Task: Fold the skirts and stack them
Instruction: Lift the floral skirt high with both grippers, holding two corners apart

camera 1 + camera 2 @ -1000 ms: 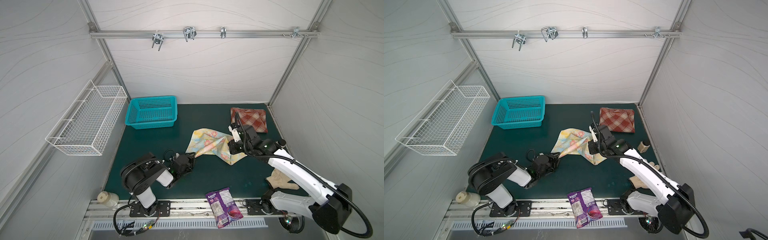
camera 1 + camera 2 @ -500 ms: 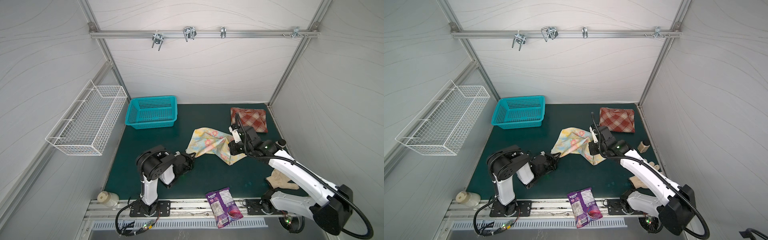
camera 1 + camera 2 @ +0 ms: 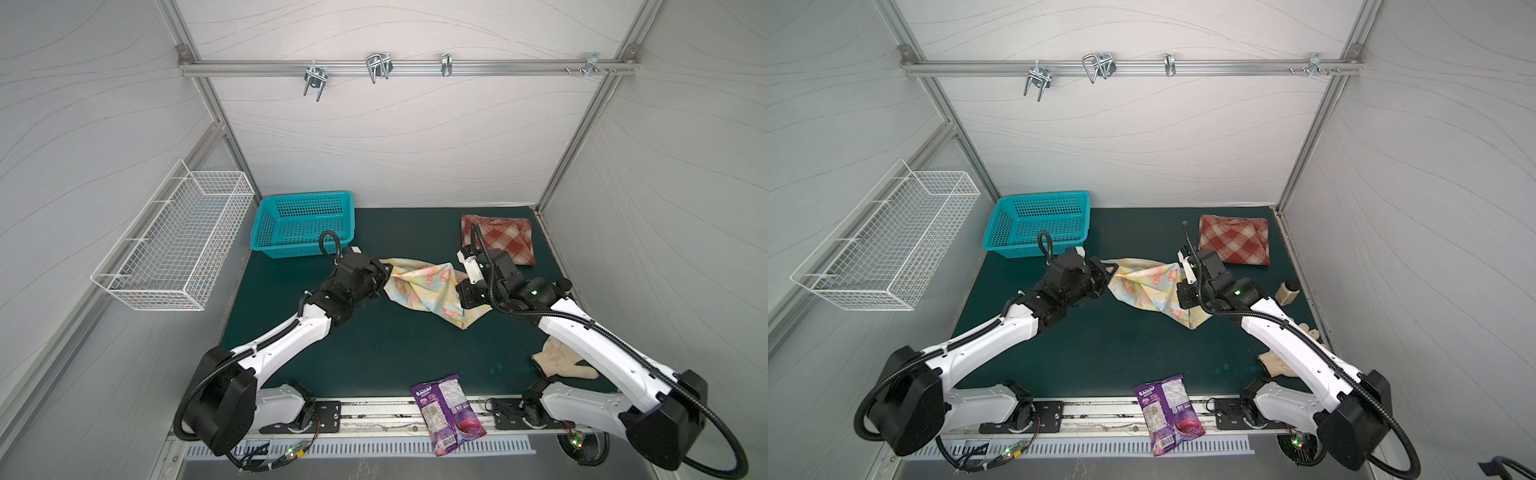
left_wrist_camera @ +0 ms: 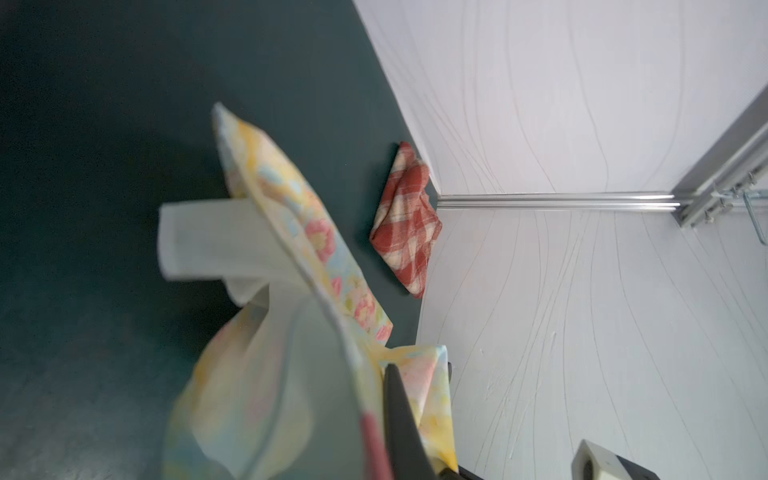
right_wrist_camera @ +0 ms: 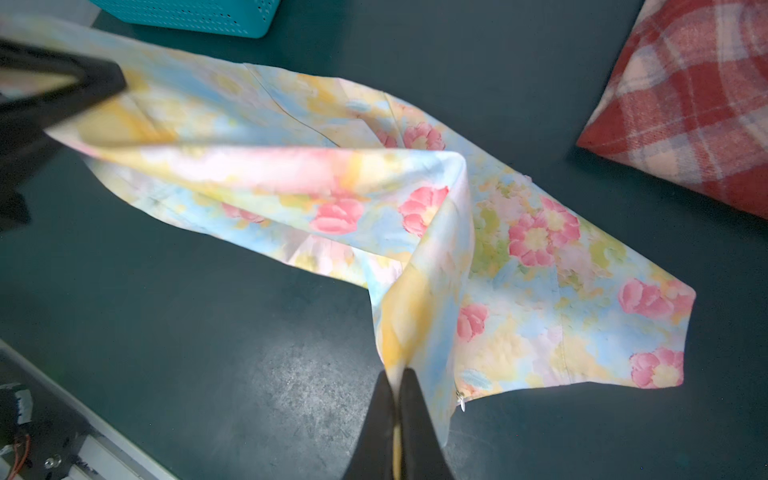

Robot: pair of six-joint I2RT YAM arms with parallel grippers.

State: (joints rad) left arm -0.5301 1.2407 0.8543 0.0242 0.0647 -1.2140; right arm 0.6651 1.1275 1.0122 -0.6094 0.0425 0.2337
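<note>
Both arms are stretching in toward mid-counter (image 3: 395,353), wrists facing each other. Left gripper (image 3: 387,272) and right gripper (image 5: 398,375) are each clamping tight on opposite ends of the floral skirt (image 3: 424,286).

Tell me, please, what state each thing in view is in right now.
floral skirt, unfolded, stretched between both grippers, partly lifted.
plaid skirt, folded, lying by the back right corner.
left gripper, shut on the floral skirt.
right gripper, shut on the floral skirt.
teal basket, upright, empty.
wire basket, empty.
snack bag, lying flat.
</note>
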